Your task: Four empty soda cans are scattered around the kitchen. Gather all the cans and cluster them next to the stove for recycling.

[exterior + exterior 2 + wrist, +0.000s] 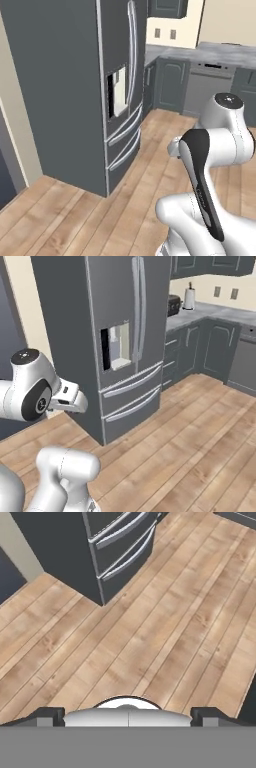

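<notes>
Spread wide and holding nothing, the gripper (128,716) shows in the hand view as two dark finger tips (46,716) at the bottom corners, with wooden floor (165,627) beyond them and the lower drawers of a dark grey refrigerator (100,547) at upper left. From the left base view, the refrigerator (75,90) takes up the left and centre of the frame, its dispenser recess near the middle; grey cabinets (170,82) and a dishwasher (207,90) run along the upper right, and the white arm (215,145) rises at lower right. From the right base view, the arm (35,391) sits at left, the refrigerator (115,331) stands centre, and a paper towel roll (189,298) stands on the counter (210,312) at upper right. I cannot make out any soda can or the stove from here.
</notes>
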